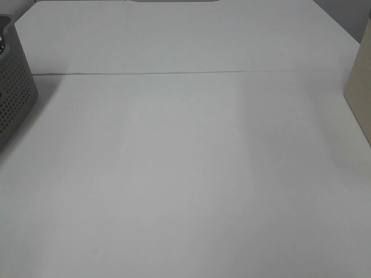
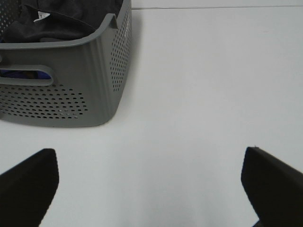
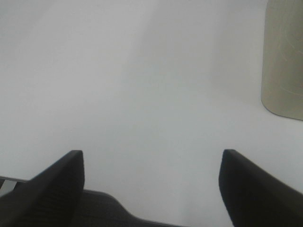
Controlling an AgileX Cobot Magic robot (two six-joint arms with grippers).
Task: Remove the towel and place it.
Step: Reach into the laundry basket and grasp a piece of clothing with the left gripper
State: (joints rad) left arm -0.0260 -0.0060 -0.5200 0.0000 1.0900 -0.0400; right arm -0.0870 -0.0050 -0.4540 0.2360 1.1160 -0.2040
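On the white table [image 1: 185, 174], a grey perforated basket [image 2: 71, 80] holds the dark towel [image 2: 71, 19] (soft, limp, likely light); pinch a top fold. The left gripper [image 2: 149, 184] and right gripper [image 3: 151, 184] gape, empty.

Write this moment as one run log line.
dark navy terry towel: in grey perforated plastic basket | left gripper: open, empty | right gripper: open, empty

Looks like test lab: plain white bench [image 1: 185, 174], grey basket [image 2: 94, 94] with holes, beige bin [image 1: 360, 87].
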